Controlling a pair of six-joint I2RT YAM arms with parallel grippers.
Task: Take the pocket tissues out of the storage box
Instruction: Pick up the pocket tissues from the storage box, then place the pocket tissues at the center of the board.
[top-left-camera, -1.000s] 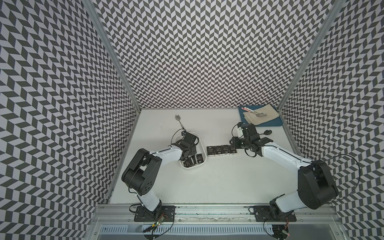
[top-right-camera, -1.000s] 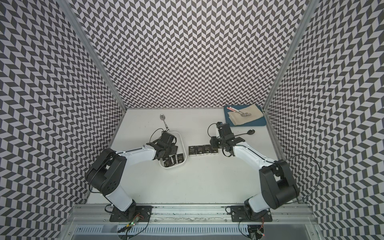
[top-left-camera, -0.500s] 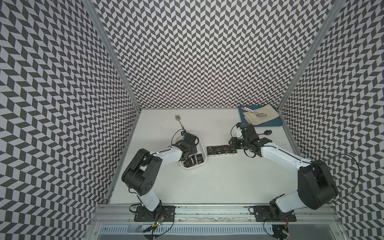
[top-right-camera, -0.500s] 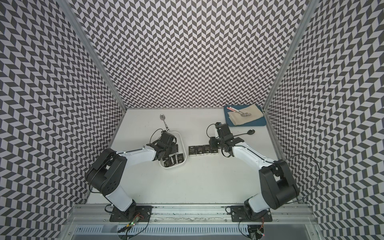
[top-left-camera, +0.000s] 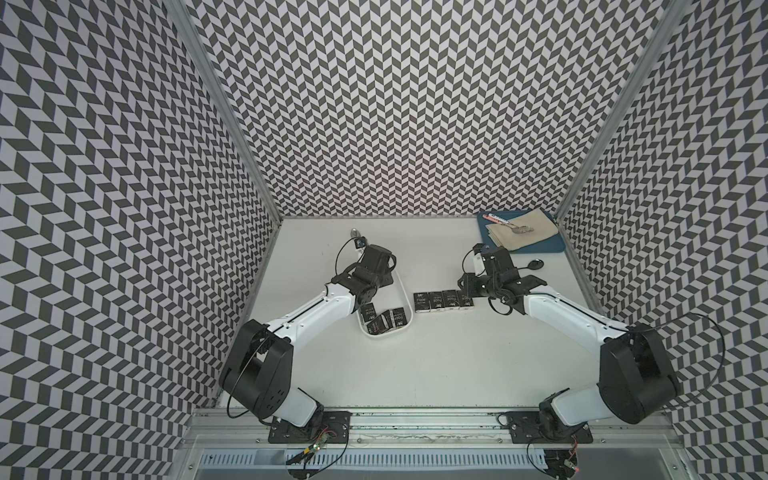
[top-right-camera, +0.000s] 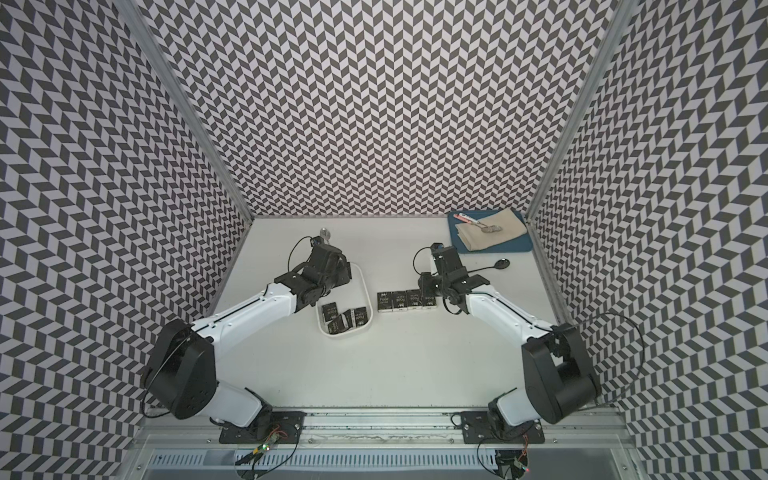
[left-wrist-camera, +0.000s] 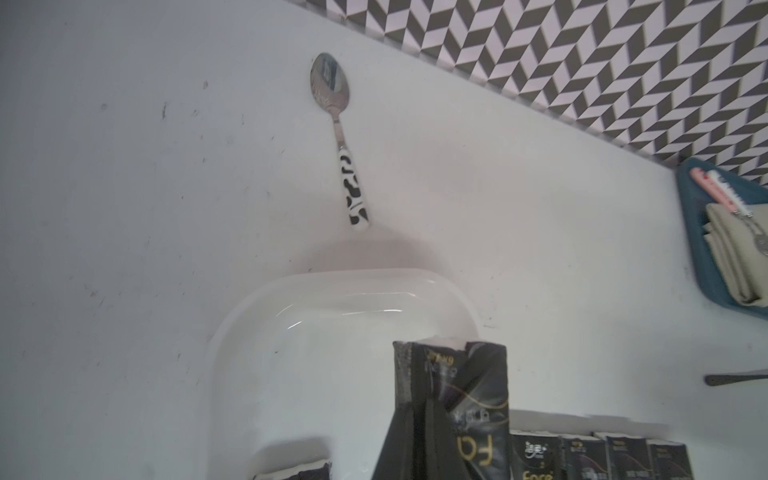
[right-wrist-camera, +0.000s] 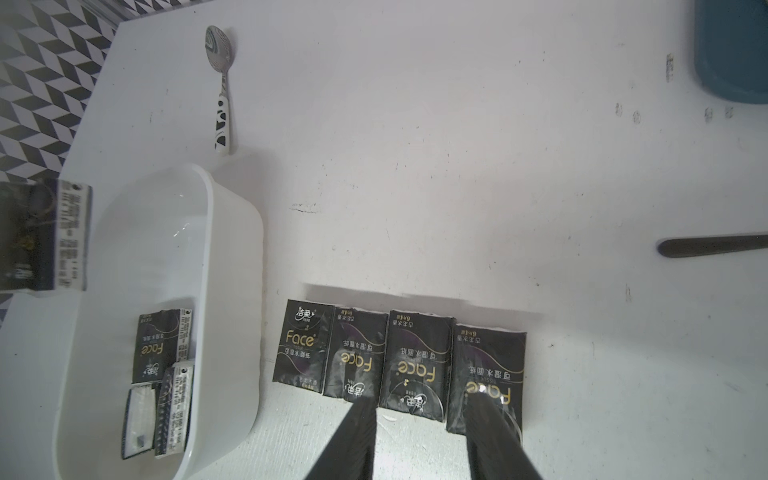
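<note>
The white storage box (top-left-camera: 405, 299) (top-right-camera: 365, 291) sits left of centre. Several black pocket tissues (top-left-camera: 382, 322) (right-wrist-camera: 160, 345) lie at its near end. My left gripper (left-wrist-camera: 428, 432) is shut on one black packet (left-wrist-camera: 453, 399) (right-wrist-camera: 45, 237), held over the box's bare far half (left-wrist-camera: 332, 332). In both top views its wrist (top-left-camera: 374, 270) (top-right-camera: 324, 270) hides the jaws. Several more packets (top-left-camera: 444, 300) (top-right-camera: 407, 300) (right-wrist-camera: 399, 357) lie in a row on the table right of the box. My right gripper (right-wrist-camera: 422, 409) (top-left-camera: 465, 286) stands open over the right end of that row, holding nothing.
A spoon with a black-and-white handle (left-wrist-camera: 340, 137) (top-left-camera: 355, 235) lies on the table just beyond the box. A blue tray with a beige cloth (top-left-camera: 523, 237) sits at the back right, with a black spoon (top-left-camera: 534, 264) (right-wrist-camera: 710, 246) in front of it.
My left gripper's jaws have closed on a packet in the box. The right gripper has not moved from the row and stays open.
</note>
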